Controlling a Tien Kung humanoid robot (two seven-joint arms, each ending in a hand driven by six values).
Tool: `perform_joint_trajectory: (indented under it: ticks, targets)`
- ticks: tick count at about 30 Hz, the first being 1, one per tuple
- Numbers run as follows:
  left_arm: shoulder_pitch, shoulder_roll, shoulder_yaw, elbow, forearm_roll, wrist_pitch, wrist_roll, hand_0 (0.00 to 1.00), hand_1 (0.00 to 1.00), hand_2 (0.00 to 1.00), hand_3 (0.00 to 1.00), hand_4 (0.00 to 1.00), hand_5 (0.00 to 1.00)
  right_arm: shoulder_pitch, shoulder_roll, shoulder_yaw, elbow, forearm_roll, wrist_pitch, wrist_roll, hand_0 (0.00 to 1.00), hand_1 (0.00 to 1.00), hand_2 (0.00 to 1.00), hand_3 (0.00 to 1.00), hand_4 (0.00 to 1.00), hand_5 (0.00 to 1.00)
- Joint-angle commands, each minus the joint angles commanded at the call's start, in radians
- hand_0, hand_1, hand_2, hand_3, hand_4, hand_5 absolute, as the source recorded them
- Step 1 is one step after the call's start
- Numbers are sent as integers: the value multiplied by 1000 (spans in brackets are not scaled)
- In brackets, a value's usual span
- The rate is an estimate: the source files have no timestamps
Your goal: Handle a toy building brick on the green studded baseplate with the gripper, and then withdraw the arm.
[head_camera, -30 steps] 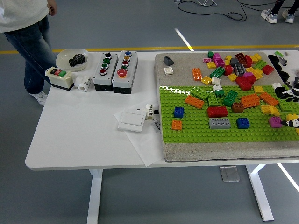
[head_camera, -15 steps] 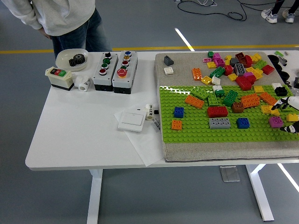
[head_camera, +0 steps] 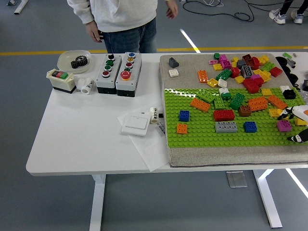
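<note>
Watching from the head camera, I see only the fingertips of my right hand (head_camera: 297,125) at the table's 3 o'clock edge, over the green baseplate (head_camera: 207,137); I cannot tell whether they grip anything. A magenta brick (head_camera: 283,126) sits on the baseplate just beside them, at their 9 o'clock. A person (head_camera: 120,19) stands at 12 o'clock behind the button boxes (head_camera: 118,72).

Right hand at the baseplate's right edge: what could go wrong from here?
1. The right hand sits close to a magenta brick and yellow bricks on the green baseplate; pulling out could drag or knock them.
2. The hand is mostly cut off by the frame, so its grip can't be confirmed.
</note>
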Motion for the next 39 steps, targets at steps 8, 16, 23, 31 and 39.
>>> perform_joint_trajectory:
  ticks: [8,16,23,31,39]
  targets:
    - [2,0,-5,-1,7,1,2,800,852,854,752,808,697,5,10,-9,-17,-12,-12,2,668,653,700,731,937,143]
    - [4,1,-9,-2,16,1,5,801,851,852,751,808,695,13,25,-17,-45,-15,-16,2,668,654,706,745,937,143]
    - [1,3,-5,-2,13,2,5,800,850,851,750,808,697,22,33,-23,-71,-20,-29,5,667,655,705,740,932,143]
    - [-5,4,-4,-3,11,4,4,800,848,849,749,808,695,36,42,-33,-101,-22,-43,6,666,655,706,742,927,139]
    - [-7,4,0,-3,5,5,4,800,848,849,749,808,695,47,55,-50,-138,-14,-49,7,664,654,703,726,913,144]
